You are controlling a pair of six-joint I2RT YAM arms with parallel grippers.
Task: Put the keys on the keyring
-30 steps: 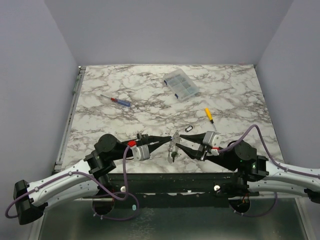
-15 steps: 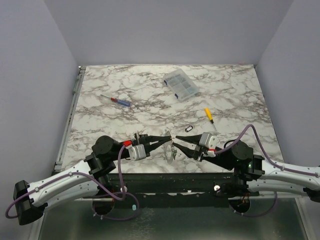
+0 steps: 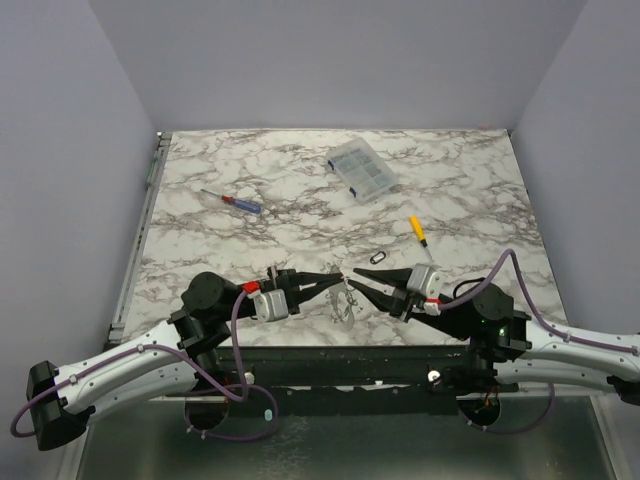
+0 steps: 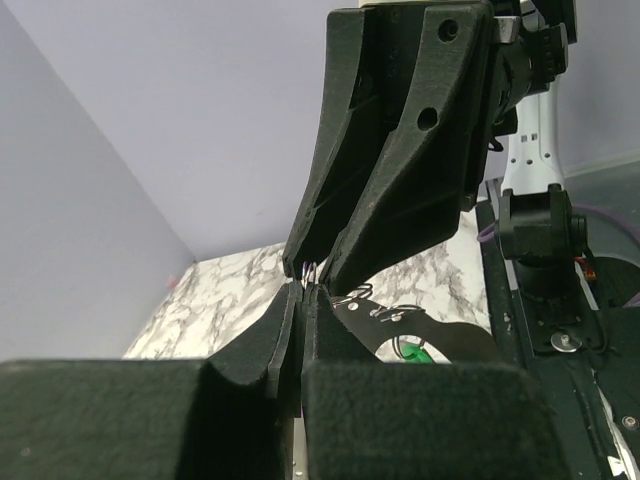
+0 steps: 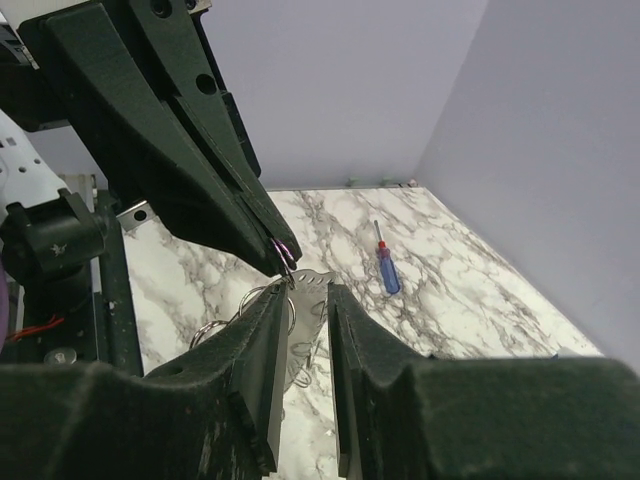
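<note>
My left gripper [image 3: 338,277] is shut on a thin wire keyring [image 4: 306,273], pinched at the very tips. The keyring also shows in the right wrist view [image 5: 284,252]. The keys [image 3: 346,304], small silvery pieces with a bit of green, hang below it well above the table, and show in the left wrist view [image 4: 388,314]. My right gripper [image 3: 353,282] meets the left one tip to tip. Its jaws stand a narrow gap apart, with a flat silvery key [image 5: 312,292] showing in the gap [image 5: 308,300]. I cannot see it clamped.
A yellow-handled screwdriver [image 3: 418,230] and a small dark loop [image 3: 378,257] lie just beyond the grippers. A blue and red screwdriver [image 3: 233,203] lies at the left. A clear compartment box [image 3: 360,171] sits at the back. The table's near edge is right under the grippers.
The two grippers stay tip to tip. The left arm has barely moved. The hanging keys have shifted a little and now hang slightly lower.
</note>
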